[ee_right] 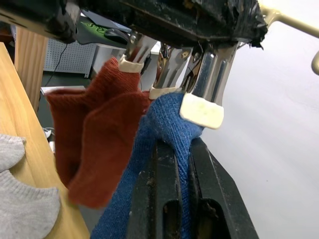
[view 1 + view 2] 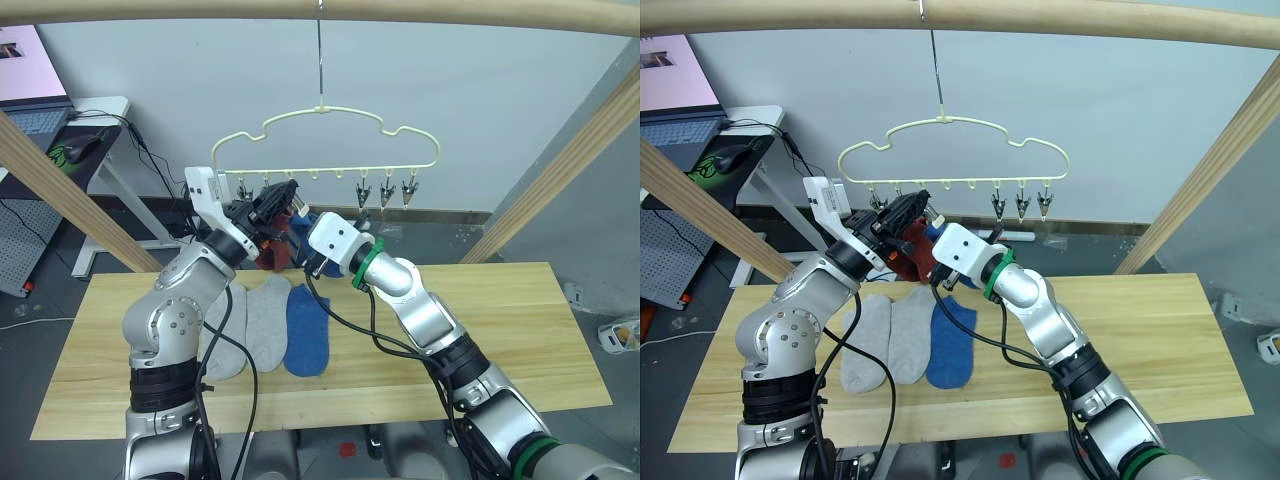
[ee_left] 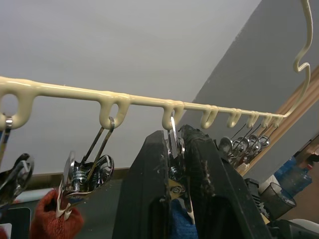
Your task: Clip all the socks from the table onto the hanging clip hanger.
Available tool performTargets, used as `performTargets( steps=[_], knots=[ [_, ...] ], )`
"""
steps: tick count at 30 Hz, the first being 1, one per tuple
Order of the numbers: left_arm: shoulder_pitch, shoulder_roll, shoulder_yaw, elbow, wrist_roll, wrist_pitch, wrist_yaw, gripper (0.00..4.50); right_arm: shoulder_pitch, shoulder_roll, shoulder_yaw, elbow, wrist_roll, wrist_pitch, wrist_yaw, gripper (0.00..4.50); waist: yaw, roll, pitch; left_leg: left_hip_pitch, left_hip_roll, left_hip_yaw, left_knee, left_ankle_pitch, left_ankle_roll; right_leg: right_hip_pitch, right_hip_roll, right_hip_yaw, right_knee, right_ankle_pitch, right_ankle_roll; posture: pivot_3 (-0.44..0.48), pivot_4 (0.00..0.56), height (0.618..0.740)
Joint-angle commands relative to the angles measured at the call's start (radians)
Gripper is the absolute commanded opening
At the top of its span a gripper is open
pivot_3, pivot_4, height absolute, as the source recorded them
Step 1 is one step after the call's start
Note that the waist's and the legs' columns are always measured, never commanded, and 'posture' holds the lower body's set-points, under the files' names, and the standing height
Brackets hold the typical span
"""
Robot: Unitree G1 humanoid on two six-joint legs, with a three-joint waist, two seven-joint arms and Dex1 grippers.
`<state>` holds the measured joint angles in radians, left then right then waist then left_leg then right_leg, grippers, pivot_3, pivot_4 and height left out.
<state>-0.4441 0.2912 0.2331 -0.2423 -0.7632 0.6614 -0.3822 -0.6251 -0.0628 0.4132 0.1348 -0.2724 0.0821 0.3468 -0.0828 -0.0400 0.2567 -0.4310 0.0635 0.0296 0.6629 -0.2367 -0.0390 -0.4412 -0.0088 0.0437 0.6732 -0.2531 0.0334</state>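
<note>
Blue sock (image 1: 164,124): we pinch it in our right gripper (image 1: 182,149) at a clip (image 3: 174,149) our left gripper (image 3: 174,164) squeezes.

Two grey socks (image 2: 248,325), two blue socks (image 2: 307,330), two red socks (image 1: 94,144), one clip hanger (image 2: 325,135).
</note>
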Motion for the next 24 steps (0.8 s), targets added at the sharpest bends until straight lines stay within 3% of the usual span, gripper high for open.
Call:
performTargets(
  steps=[1, 3, 12, 16, 19, 23, 24],
  knots=[
    [0.005, 0.004, -0.016, -0.048, -0.008, -0.007, -0.013, 0.22, -0.040, 0.029, -0.015, -0.026, 0.013, -0.025, -0.006, 0.00, 0.000, 0.000, 0.000, 0.000, 0.000, 0.000, 0.000, 0.000, 0.000, 0.000, 0.000, 0.000, 0.000, 0.000, 0.000, -0.105, 0.260, 0.740],
    [0.008, 0.003, -0.010, -0.050, -0.011, -0.010, -0.010, 0.22, -0.046, 0.035, -0.015, -0.020, 0.015, -0.025, -0.006, 0.00, 0.000, 0.000, 0.000, 0.000, 0.000, 0.000, 0.000, 0.000, 0.000, 0.000, 0.000, 0.000, 0.000, 0.000, 0.000, -0.105, 0.260, 0.740],
    [0.036, 0.025, -0.005, -0.075, -0.035, 0.000, -0.030, 3.00, -0.057, 0.057, -0.021, 0.003, 0.033, -0.015, 0.005, 0.00, 0.000, 0.000, 0.000, 0.000, 0.000, -0.001, 0.000, 0.000, 0.000, 0.000, 0.000, 0.000, 0.000, 0.000, 0.000, -0.096, 0.257, 0.740],
    [0.059, 0.050, -0.004, -0.100, -0.044, 0.011, -0.040, 3.00, -0.057, 0.071, -0.030, 0.014, 0.069, 0.003, 0.030, 0.00, 0.000, 0.000, 0.000, 0.000, 0.000, -0.001, 0.000, 0.000, 0.000, 0.000, 0.000, 0.000, 0.000, 0.000, 0.000, -0.091, 0.254, 0.740],
    [0.077, 0.073, -0.002, -0.110, -0.024, -0.001, -0.044, 3.04, -0.055, 0.073, -0.030, 0.015, 0.079, 0.035, 0.050, 0.73, 0.000, 0.000, 0.000, 0.000, 0.000, -0.001, 0.000, 0.000, 0.000, 0.000, 0.000, 0.000, 0.000, 0.000, 0.000, -0.087, 0.252, 0.740],
    [0.096, 0.102, 0.003, -0.114, -0.013, -0.012, -0.055, 3.04, -0.044, 0.056, -0.018, 0.001, 0.066, 0.074, 0.076, 2.09, 0.001, 0.000, 0.000, 0.000, 0.000, -0.001, 0.000, 0.000, 0.000, 0.000, 0.000, 0.000, 0.001, 0.000, 0.000, -0.088, 0.251, 0.740],
    [0.103, 0.112, 0.003, -0.116, -0.008, -0.015, -0.062, 3.04, -0.035, 0.049, -0.017, -0.010, 0.066, 0.087, 0.085, 2.09, 0.001, 0.000, 0.000, 0.000, 0.000, -0.001, 0.000, 0.000, 0.000, 0.000, 0.000, 0.000, 0.001, 0.000, 0.000, -0.088, 0.251, 0.740]
  ],
)
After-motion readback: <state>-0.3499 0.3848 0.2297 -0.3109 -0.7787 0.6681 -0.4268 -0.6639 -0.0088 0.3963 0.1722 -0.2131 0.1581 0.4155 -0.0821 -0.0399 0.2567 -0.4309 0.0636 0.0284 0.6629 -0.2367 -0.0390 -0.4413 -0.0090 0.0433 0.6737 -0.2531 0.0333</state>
